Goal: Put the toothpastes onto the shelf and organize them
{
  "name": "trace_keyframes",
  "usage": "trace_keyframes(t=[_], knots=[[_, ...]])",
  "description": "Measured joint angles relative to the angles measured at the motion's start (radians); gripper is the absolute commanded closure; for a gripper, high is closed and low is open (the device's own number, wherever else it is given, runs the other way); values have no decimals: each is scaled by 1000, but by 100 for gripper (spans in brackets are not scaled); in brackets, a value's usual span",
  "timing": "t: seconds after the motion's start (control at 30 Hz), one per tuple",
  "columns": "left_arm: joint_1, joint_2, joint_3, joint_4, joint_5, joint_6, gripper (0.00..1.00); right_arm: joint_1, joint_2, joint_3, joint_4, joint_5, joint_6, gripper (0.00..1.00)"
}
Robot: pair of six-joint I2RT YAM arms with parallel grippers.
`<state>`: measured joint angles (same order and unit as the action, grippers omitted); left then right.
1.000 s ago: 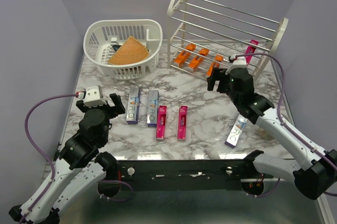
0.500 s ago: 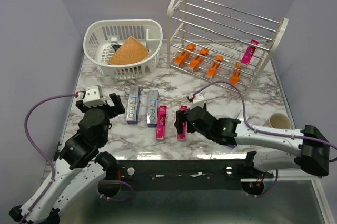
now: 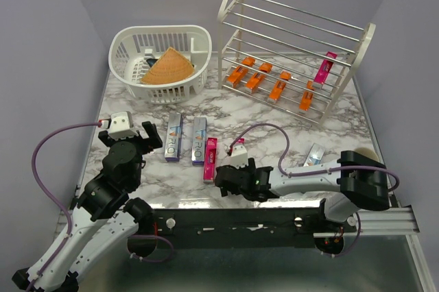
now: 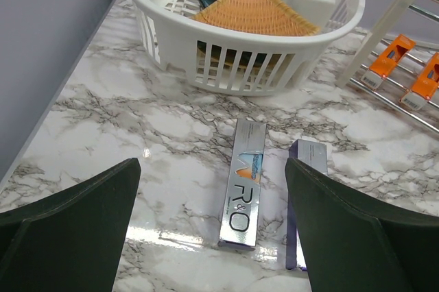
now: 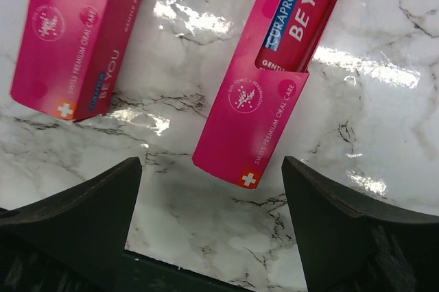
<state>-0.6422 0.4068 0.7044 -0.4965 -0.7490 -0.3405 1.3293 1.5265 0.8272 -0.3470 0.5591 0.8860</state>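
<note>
The right claw [image 5: 209, 175] is hanging wide open over the end of a pink toothpaste box [image 5: 274, 86] lying on the marble surface [image 5: 384, 134], likely getting ready to grab it, needing to drop and squeeze while minding the other pink box [image 5: 75, 45] beside it, the near edge and the far shelf [image 3: 368, 33].

"CURAPROX BE YOU" on pink carton [image 5: 274, 66]; "R&O" on silver carton [image 4: 241, 184]

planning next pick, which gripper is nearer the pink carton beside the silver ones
Right. The right gripper hovers close by the pink carton; the left gripper is farther left, past the silver cartons.
</note>
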Motion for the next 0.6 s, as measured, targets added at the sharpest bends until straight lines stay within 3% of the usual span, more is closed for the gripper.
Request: trace_keyframes(t=[0.6], knots=[[2,0,0,0,0,0,1,13,132,43,-44,80,87,36]])
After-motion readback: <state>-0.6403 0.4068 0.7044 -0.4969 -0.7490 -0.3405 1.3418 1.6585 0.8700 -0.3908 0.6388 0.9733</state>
